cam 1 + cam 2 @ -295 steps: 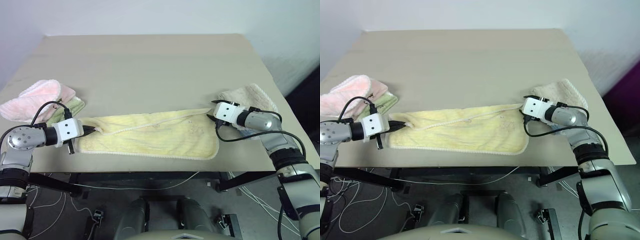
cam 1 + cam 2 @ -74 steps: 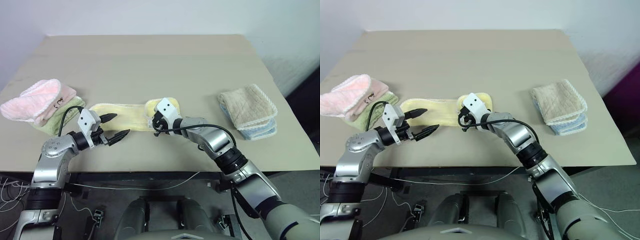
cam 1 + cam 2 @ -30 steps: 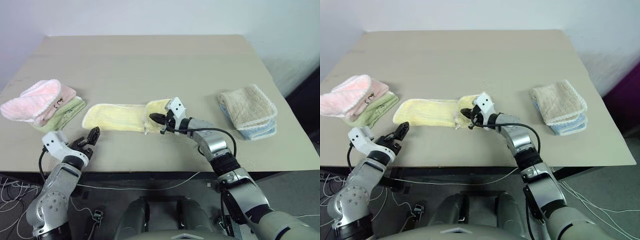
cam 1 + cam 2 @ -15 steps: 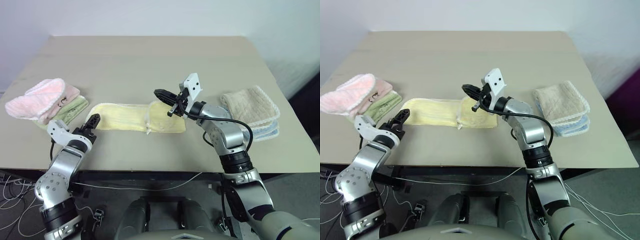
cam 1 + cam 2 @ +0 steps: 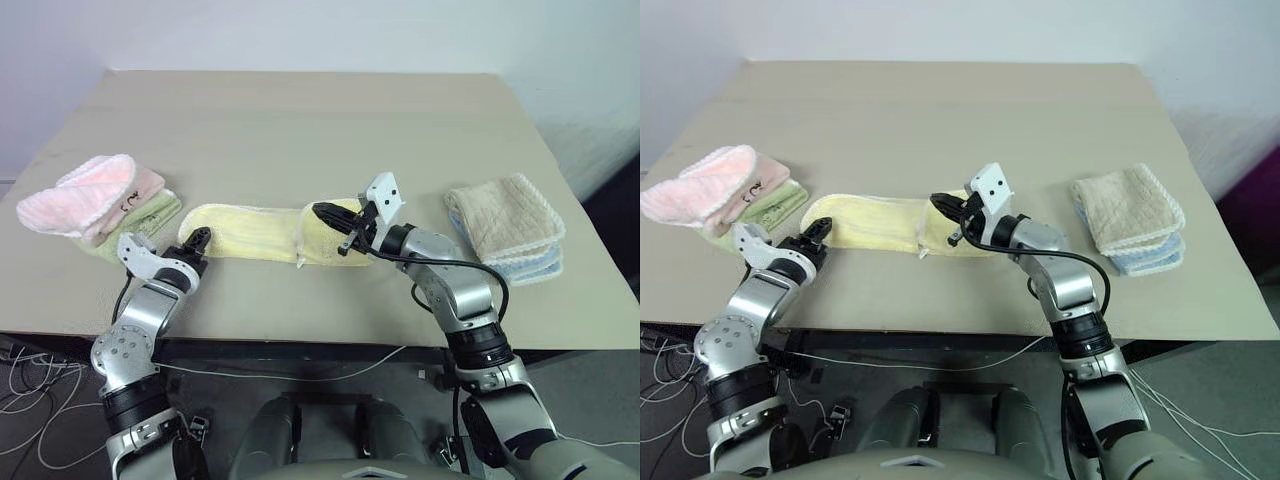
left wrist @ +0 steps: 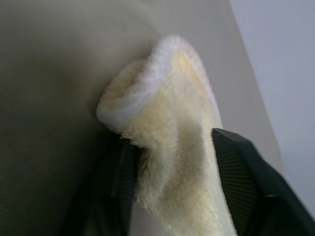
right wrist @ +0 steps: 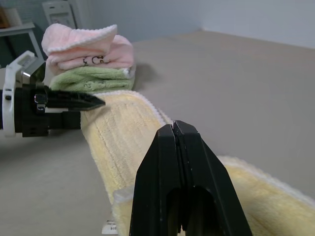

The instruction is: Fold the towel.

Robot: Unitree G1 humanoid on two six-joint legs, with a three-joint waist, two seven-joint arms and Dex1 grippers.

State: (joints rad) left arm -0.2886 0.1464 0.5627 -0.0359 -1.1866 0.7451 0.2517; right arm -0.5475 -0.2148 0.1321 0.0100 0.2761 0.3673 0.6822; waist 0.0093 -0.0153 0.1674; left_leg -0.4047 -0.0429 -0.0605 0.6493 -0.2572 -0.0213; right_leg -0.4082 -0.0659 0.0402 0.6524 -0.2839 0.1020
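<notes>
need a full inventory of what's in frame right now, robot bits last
towel: 1, pale yellow, long folded strip lying mid-table, near the front edge
pink towel: 1, fluffy pink, folded, on top of the pile at the table's left
green towel: 1, light green, folded, under the pink one
beige towel: 1, beige with white trim, folded, on top of the pile at the table's right
blue towel: 1, pale blue, under the beige one
table: 1, beige top
left gripper: 1, black fingers, on either side of the yellow towel's left end
right gripper: 1, black fingers, shut, empty, above the towel's right end
</notes>
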